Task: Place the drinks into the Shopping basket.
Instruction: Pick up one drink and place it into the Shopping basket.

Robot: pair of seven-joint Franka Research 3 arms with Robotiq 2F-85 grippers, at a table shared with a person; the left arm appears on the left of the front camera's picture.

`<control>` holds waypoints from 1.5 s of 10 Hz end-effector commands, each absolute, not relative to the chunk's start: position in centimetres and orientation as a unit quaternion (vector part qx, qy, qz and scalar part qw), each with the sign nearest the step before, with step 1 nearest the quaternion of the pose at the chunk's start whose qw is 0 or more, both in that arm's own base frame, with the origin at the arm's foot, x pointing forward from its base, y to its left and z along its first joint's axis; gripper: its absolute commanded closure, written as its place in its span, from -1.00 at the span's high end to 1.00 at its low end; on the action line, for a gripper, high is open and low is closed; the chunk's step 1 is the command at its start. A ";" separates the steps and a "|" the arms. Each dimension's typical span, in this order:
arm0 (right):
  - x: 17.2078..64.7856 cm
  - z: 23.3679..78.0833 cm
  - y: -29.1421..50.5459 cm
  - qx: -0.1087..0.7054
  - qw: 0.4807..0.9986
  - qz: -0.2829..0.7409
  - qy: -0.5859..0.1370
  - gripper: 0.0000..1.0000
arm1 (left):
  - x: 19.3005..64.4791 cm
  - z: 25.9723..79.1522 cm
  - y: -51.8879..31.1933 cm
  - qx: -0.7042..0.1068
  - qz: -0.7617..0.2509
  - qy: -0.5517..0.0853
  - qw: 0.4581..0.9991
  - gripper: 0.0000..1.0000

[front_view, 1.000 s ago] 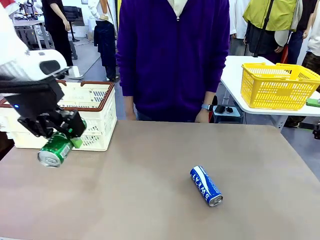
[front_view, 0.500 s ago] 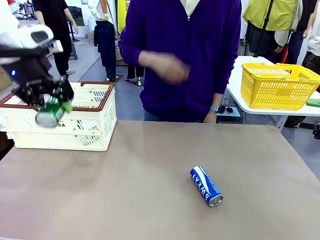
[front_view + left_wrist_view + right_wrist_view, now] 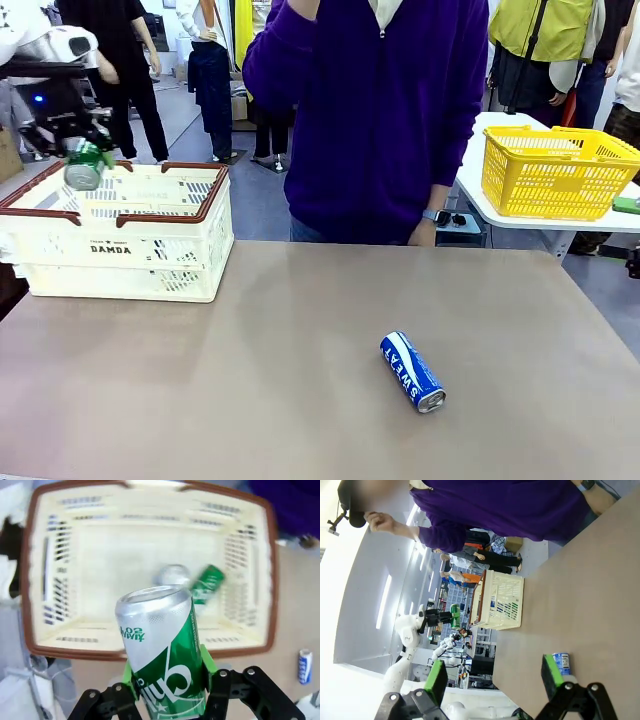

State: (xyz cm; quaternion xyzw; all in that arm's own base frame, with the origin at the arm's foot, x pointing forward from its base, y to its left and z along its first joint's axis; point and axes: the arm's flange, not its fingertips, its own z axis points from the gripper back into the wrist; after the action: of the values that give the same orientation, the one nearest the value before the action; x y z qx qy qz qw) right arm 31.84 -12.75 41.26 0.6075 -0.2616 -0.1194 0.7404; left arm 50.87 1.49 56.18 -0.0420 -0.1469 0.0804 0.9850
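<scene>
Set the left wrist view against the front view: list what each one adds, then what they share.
Left wrist view adds the inside of the cream basket, where a second green can lies. Front view adds the person in purple across the table and a yellow basket nearby. Both show the left pincer gripping a green can above the cream basket, and the blue can lying on the table.

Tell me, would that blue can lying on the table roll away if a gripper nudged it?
Probably: the blue can lies on its side on the flat table, so a sideways push would likely roll it. Its smooth metal body looks stiff but slick, so a loose grip might slip.
</scene>
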 end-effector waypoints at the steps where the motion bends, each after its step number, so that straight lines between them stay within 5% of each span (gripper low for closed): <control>1: 31.9 41.6 -12.7 0.612 0.736 -0.120 -0.263 1.00 | 51.6 54.7 2.1 -0.010 0.135 -0.094 0.986 -1.00; 3: 31.9 41.6 -12.7 0.612 0.736 -0.120 -0.263 1.00 | 51.9 52.2 3.6 -0.061 0.227 -0.074 0.969 -1.00; 4: 31.9 41.6 -12.7 0.612 0.736 -0.120 -0.263 1.00 | 52.1 52.8 4.2 -0.016 0.135 -0.104 0.985 -1.00; 7: 31.9 41.6 -12.7 0.612 0.736 -0.120 -0.263 1.00 | 52.5 51.3 4.1 -0.022 0.163 -0.082 0.983 -1.00; 10: 31.9 41.6 -12.7 0.612 0.736 -0.120 -0.263 1.00 | 56.1 51.9 4.5 -0.017 -0.063 -0.137 0.988 -1.00; 15: 31.9 41.6 -12.7 0.612 0.736 -0.120 -0.263 1.00 | 58.8 48.8 4.4 0.008 -0.032 -0.132 0.991 -1.00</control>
State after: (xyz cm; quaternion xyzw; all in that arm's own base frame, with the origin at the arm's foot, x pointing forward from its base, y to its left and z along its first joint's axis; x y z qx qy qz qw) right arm 31.84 -12.74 41.26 0.6075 -0.2616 -0.1193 0.7404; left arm 58.09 4.22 49.09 -0.0107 -0.1287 -0.0458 0.9906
